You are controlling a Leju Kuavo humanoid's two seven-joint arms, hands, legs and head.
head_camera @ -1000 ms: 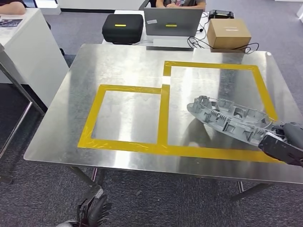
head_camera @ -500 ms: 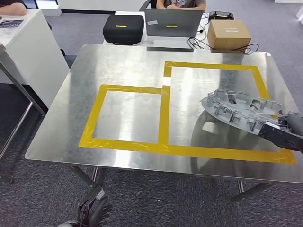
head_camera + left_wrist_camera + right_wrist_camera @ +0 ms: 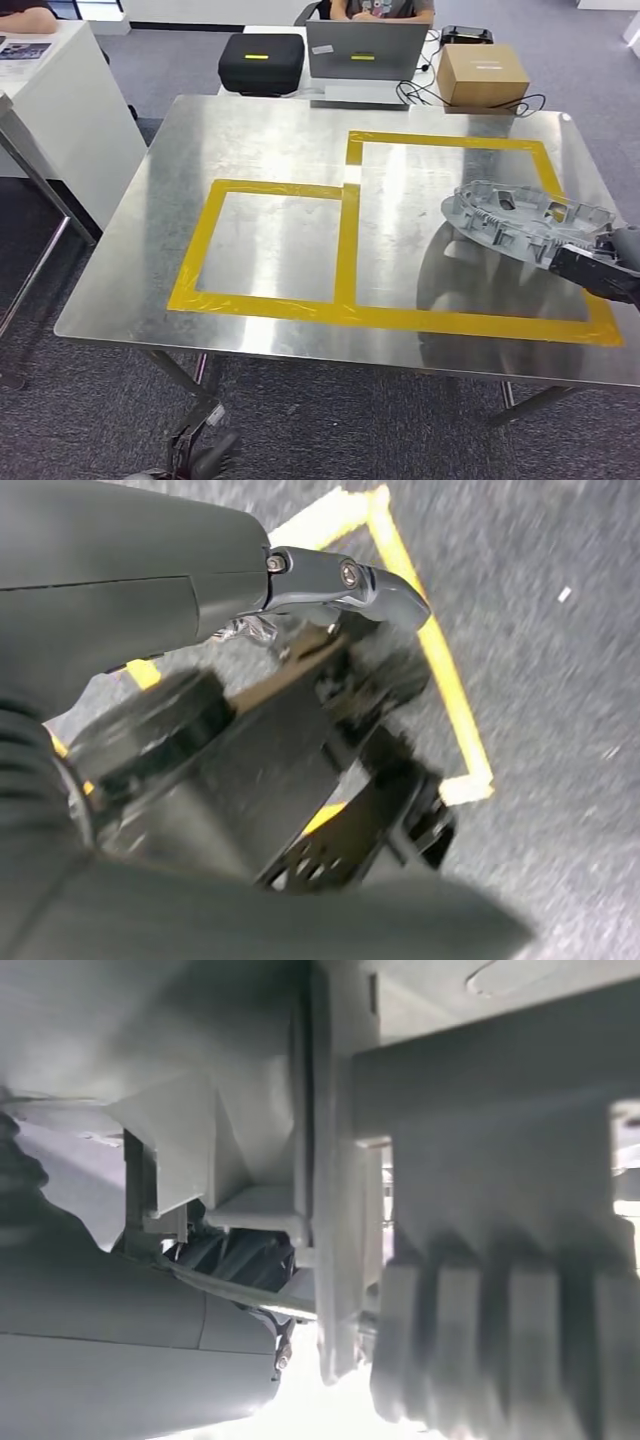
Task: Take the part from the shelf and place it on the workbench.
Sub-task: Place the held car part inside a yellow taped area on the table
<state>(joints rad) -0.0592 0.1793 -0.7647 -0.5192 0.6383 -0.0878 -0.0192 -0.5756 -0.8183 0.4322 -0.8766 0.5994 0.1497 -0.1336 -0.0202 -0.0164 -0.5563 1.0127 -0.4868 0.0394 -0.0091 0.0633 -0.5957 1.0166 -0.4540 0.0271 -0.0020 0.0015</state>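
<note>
Over the last second the part [image 3: 524,222] has swung right and farther over the table [image 3: 287,130], and it now lies flatter than the tilt it had. I read this as the carry nearly done (set-down not yet made). Nearest me, the left hand [image 3: 198,455] hangs below the table edge; whether its fingers are spread I cannot tell. Farther out, the right hand [image 3: 596,268] grips the part's near end, holding it above the right-hand yellow tape [image 3: 347,250] rectangle, its shadow on the metal beneath. Beyond stand a cardboard box [image 3: 483,72] and a laptop [image 3: 366,50].
</note>
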